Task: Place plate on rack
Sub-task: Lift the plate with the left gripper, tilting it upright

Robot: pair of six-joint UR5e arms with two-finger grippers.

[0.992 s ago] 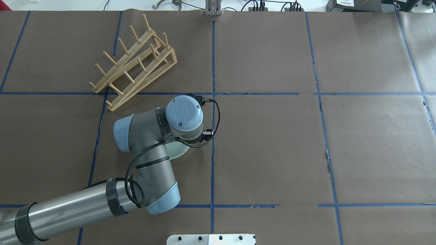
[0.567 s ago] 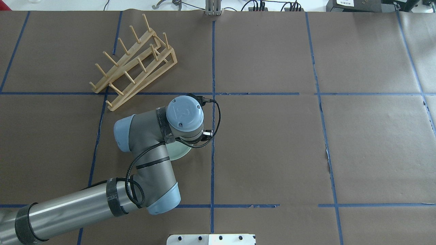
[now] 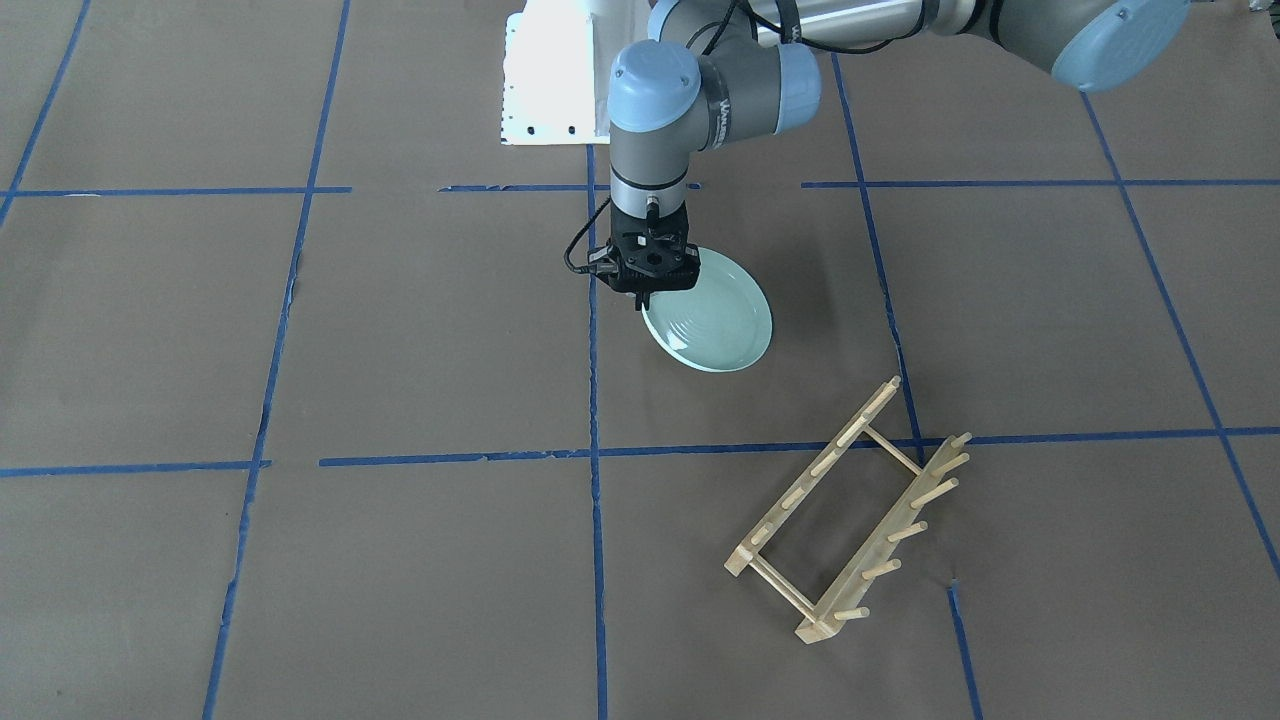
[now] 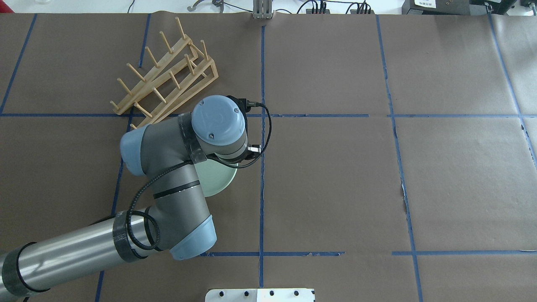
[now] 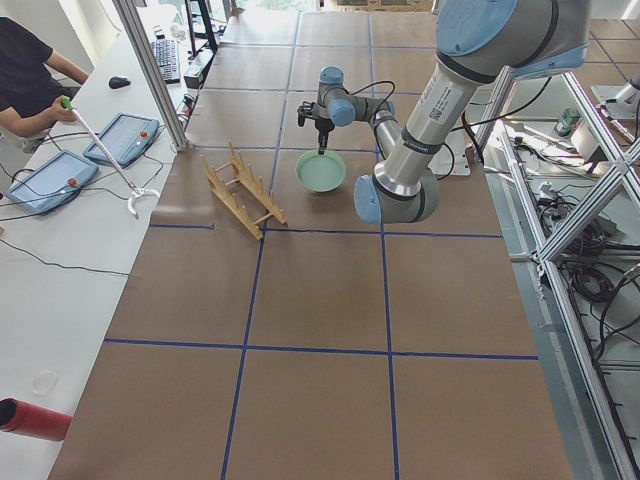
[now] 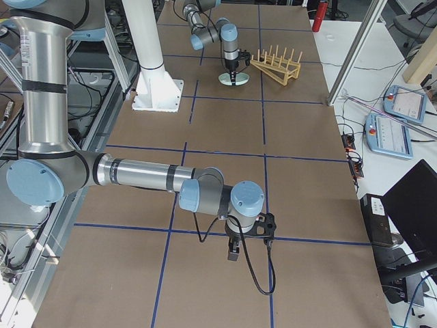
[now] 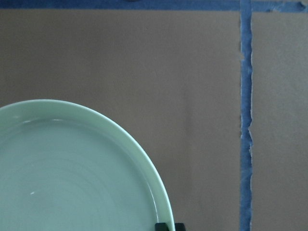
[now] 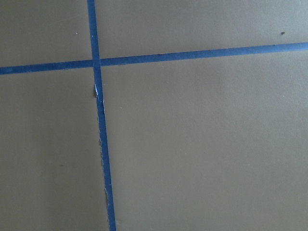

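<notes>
**Q:** What does the plate look like?

**A:** The plate [image 3: 712, 322] is round and pale mint-green, with a low raised rim and faint concentric rings across its face.

**Q:** Where is it, and what has hold of it?

**A:** It sits over the brown-papered table [image 3: 400, 350], near the wooden rack [image 3: 850, 510] but touching none of its pegs. The left gripper [image 3: 645, 298] comes down from above with its fingers closed on the rim. The plate spreads out from the fingertips toward the rack's side. The right gripper [image 6: 233, 254] hovers well apart; how far open it is cannot be told.
</notes>
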